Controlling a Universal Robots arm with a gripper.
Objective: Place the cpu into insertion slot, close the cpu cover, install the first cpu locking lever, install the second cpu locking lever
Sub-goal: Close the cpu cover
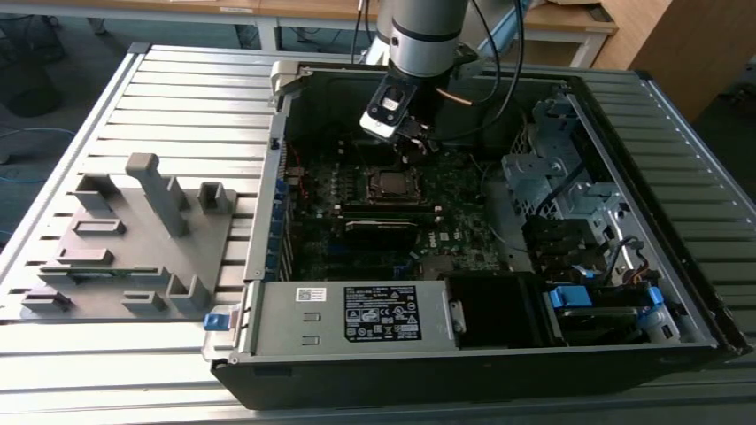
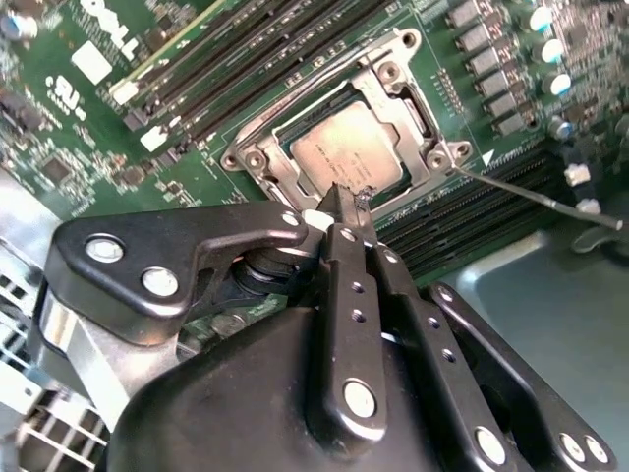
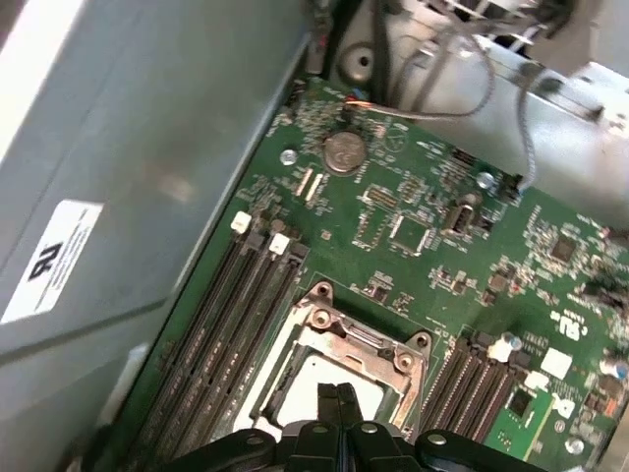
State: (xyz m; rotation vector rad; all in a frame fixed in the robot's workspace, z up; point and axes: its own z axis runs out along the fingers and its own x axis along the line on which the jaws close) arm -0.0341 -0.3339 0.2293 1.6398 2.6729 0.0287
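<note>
The gripper hung inside the open computer case, toward its far side in the exterior view. Its fingers were clenched together, with nothing visible between them, and the tips hovered over one edge of the cpu. The cpu lay in its socket on the motherboard, with the cpu cover folded flat around it. One thin locking lever stuck out beside the socket.

cpu dull silver-grey; cpu cover silver; motherboard green; memory slots black.
</note>
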